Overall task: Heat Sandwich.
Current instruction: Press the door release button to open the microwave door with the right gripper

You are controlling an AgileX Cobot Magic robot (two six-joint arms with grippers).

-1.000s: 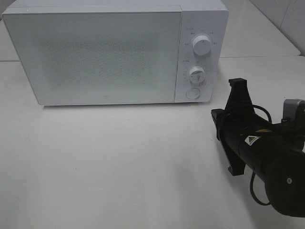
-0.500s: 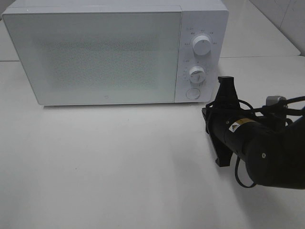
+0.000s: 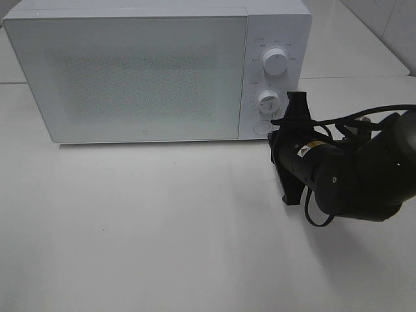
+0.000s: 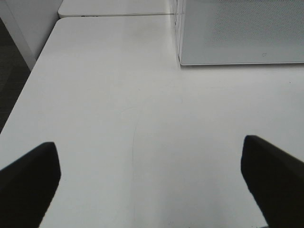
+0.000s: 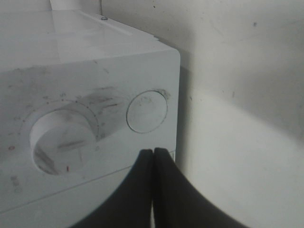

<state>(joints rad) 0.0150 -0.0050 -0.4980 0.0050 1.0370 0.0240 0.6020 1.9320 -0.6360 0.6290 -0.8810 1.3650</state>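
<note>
Overlapping the round button [image 3: 261, 128], the right claw [image 5: 153, 153] is closed.

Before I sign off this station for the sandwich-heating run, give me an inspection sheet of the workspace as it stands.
Surface: white table, faint curved scuff.
Job's things: sandwich not seen; microwave door closed.
Clutter: nothing seen.
Claws: left claw open above the table; right claw shut, tips pointed at the round button, contact unclear.
Cables: black cable looped along the right arm.
Surroundings: pale wall behind; dark floor beside the table.
</note>
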